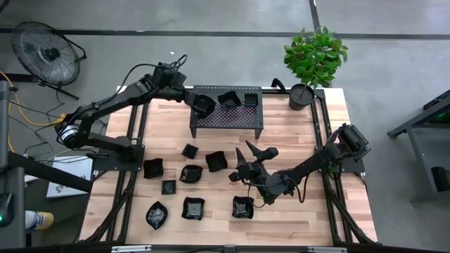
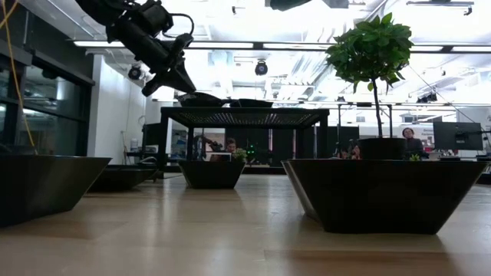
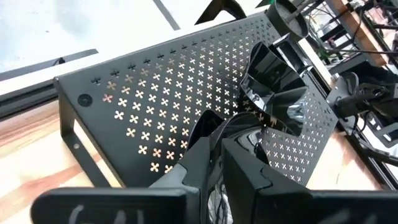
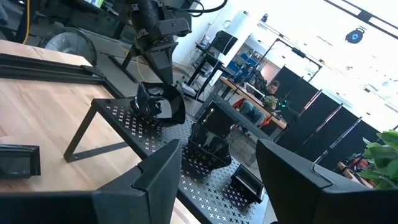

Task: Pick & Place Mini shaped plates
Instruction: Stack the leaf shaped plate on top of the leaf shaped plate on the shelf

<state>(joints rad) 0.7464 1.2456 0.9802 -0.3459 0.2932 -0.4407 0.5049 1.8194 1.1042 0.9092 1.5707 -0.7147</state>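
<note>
Black dish [image 1: 203, 106] on rack [image 1: 226, 116], pinched at rim by left claw [image 1: 194, 100]; right claw [image 1: 246, 156] spread

A pale wooden bench [image 1: 295, 133] carries a black perforated rack [image 1: 226, 119] at its far edge, with three glossy black mini plates [image 1: 229, 99] sitting on the rack's top. A black pot [image 1: 301, 96] holding a leafy green plant [image 1: 316, 53] stands just beside the rack at the bench's far right corner. Eight more small black dishes [image 1: 193, 208] of mixed shapes lie scattered on the bare wood nearer the front edge.
</note>
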